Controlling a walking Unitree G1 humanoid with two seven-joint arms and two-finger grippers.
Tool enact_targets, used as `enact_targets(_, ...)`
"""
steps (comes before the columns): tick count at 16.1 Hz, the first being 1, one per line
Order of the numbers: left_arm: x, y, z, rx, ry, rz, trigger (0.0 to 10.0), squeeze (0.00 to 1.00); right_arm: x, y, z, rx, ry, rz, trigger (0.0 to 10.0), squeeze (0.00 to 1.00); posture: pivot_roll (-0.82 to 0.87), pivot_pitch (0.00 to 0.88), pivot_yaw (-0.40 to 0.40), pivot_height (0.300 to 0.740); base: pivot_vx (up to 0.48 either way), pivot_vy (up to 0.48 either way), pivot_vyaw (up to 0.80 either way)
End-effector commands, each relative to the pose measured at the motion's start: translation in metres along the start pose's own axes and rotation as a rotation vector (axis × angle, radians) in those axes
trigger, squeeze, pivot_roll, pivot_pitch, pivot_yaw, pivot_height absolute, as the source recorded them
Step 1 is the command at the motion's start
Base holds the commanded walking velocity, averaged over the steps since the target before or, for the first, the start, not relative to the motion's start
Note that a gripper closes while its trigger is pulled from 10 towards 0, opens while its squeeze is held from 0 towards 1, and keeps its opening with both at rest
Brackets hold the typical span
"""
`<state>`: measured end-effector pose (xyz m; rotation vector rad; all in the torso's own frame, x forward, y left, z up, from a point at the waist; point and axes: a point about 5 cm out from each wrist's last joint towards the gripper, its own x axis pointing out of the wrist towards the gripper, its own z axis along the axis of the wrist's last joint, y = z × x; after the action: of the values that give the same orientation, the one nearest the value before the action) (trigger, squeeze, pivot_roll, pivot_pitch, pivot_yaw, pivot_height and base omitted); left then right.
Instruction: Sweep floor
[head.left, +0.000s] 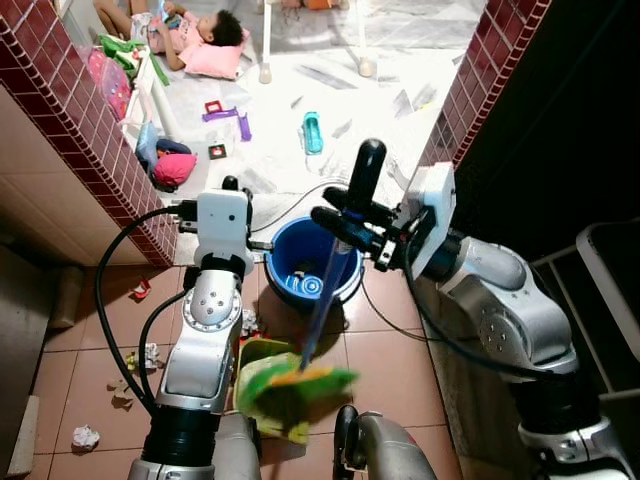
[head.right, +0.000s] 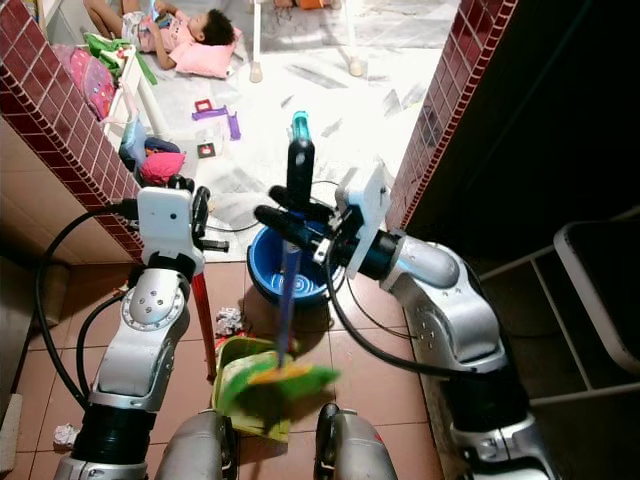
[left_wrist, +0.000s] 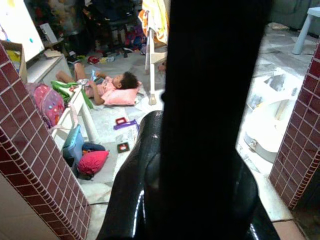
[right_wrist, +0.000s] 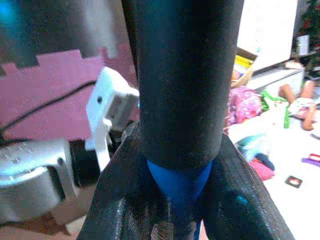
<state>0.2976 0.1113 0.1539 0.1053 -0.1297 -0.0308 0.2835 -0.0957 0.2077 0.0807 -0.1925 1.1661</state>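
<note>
- The right gripper (head.left: 345, 222) is clamped on the broom (head.left: 322, 300), its 2 black fingers pressed against the blue shaft just below the black handle grip, as the right wrist view shows.
- The broom stands nearly upright before the robot; its black grip rises above the gripper and its green and yellow bristle head, blurred, sits low over the brown tiled floor (head.left: 390, 350).
- The bristle head overlaps the green dustpan (head.left: 265, 385), which lies on the tiles between the 2 arms.
- The left gripper (head.right: 190, 215) holds a red pole (head.right: 205, 325) that runs down to the dustpan; in the left wrist view a thick dark handle sits against its black fingers (left_wrist: 135, 200).
- A blue bucket (head.left: 300, 262) stands on the tiles just behind the broom, near the doorway step.
- Crumpled paper scraps (head.left: 86, 436) lie on the tiles to the robot's left, and more beside the dustpan.
- Beyond the red brick door posts (head.left: 85, 150), a person (head.left: 195, 30) lies on a pink pillow on a pale floor strewn with toys.
</note>
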Motion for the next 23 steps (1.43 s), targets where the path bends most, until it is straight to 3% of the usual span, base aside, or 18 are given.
enact_targets(1, 0.002, -0.001, 0.006, 0.012, -0.035, -0.001, 10.0, 0.00, 0.001, -0.002, 0.020, -0.032, -0.064, 0.025, 10.0, 0.00, -0.08, 0.093, -0.004, 0.740, 0.000, 0.000, 0.00)
enact_targets(6, 0.003, 0.004, 0.001, 0.047, -0.007, 0.024, 10.0, 0.00, -0.006, -0.023, 0.046, -0.110, -0.087, -0.033, 10.0, 0.00, -0.09, 0.084, -0.007, 0.740, 0.000, 0.000, 0.00)
enact_targets(8, 0.003, 0.006, -0.003, 0.062, 0.014, 0.037, 10.0, 0.00, -0.010, -0.040, 0.057, -0.158, -0.104, -0.143, 10.0, 0.00, -0.09, 0.084, -0.007, 0.740, 0.000, 0.000, 0.00)
enact_targets(13, 0.003, 0.003, -0.004, 0.056, 0.019, 0.029, 10.0, 0.00, -0.004, -0.049, 0.055, -0.145, -0.184, -0.326, 10.0, 0.00, -0.09, 0.081, -0.008, 0.740, 0.000, 0.000, 0.00)
enact_targets(15, 0.004, 0.002, -0.004, 0.052, 0.017, 0.026, 10.0, 0.00, 0.005, -0.054, 0.046, -0.054, -0.271, -0.503, 10.0, 0.00, -0.09, 0.084, -0.007, 0.740, 0.000, 0.000, 0.00)
enact_targets(17, 0.004, 0.000, -0.003, 0.050, 0.015, 0.023, 10.0, 0.00, 0.008, -0.058, 0.042, -0.025, -0.317, -0.609, 10.0, 0.00, -0.08, 0.083, -0.006, 0.740, 0.000, 0.000, 0.00)
enact_targets(20, 0.004, 0.000, -0.003, 0.047, 0.013, 0.023, 10.0, 0.00, 0.007, -0.070, 0.045, -0.132, -0.321, -0.801, 10.0, 0.00, -0.07, 0.080, -0.009, 0.740, 0.000, 0.000, 0.00)
enact_targets(21, 0.003, 0.000, -0.003, 0.047, 0.014, 0.023, 10.0, 0.00, 0.003, -0.078, 0.048, -0.228, -0.291, -0.906, 10.0, 0.00, -0.07, 0.080, -0.009, 0.740, 0.000, 0.000, 0.00)
enact_targets(23, 0.003, -0.001, -0.003, 0.046, 0.016, 0.022, 10.0, 0.00, -0.001, -0.084, 0.049, -0.283, -0.269, -0.983, 10.0, 0.00, -0.07, 0.080, -0.009, 0.740, 0.000, 0.000, 0.00)
